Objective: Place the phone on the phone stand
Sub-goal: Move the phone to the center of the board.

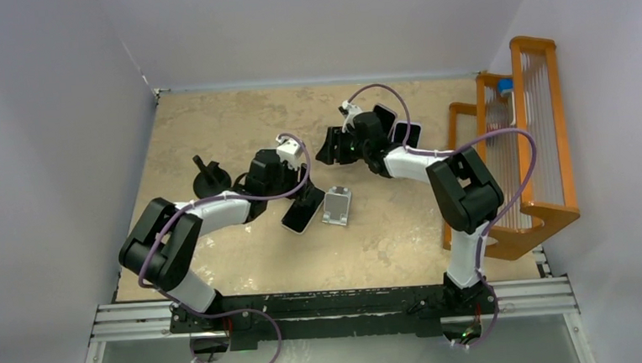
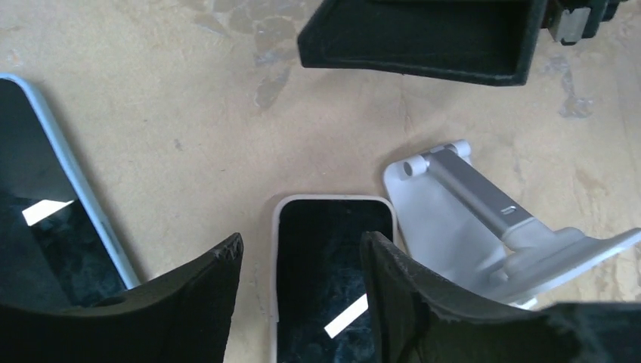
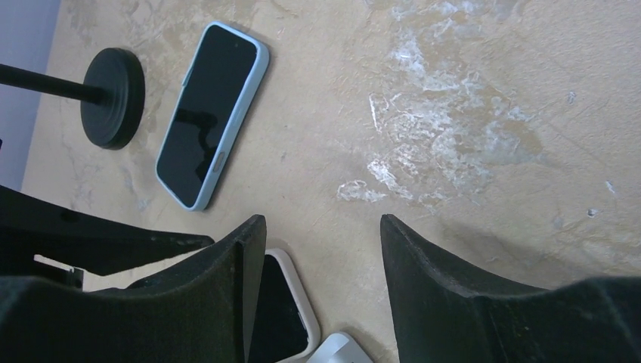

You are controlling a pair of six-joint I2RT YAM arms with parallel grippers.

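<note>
A phone in a white case (image 2: 329,257) lies flat, screen up, on the tan table (image 1: 213,121). My left gripper (image 2: 302,238) hangs low over it, open. Its right finger (image 2: 408,302) overlaps the phone's right edge, while bare table shows between the left finger (image 2: 196,295) and the case. Just right of the phone (image 1: 300,216) lies the silver phone stand (image 2: 469,219), also visible from above (image 1: 337,206). My right gripper (image 3: 321,234) hovers open and empty beyond them (image 1: 332,147), looking down at the phone's corner (image 3: 291,302).
A blue-cased phone (image 3: 212,113) lies to the left, next to a black round-based stand (image 3: 113,97) (image 1: 210,181). Two more dark phones (image 1: 400,126) lie behind the right arm. An orange rack (image 1: 525,135) lines the right edge.
</note>
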